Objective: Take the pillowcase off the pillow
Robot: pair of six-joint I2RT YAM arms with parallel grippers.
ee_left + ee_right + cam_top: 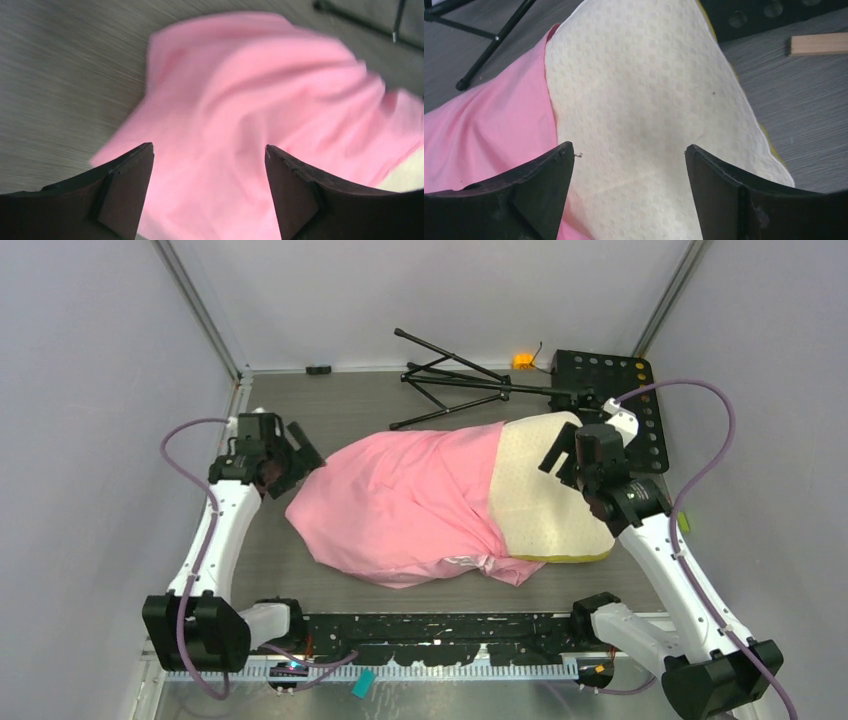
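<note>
- Pillowcase [400, 505] abt half off pillow [545, 495]; stripping step.
- Left fingers [125, 190], right fingers [544, 185]: both spread, empty.
- Next you likely pin pillow w/ right, tug case w/ left.

I see bare table [270, 560] left of pillowcase [400, 505]: passable. Folded tripod [460, 380] blocks far side. Perforated black plate [655, 440] crowds pillow [535, 490] on right.
</note>
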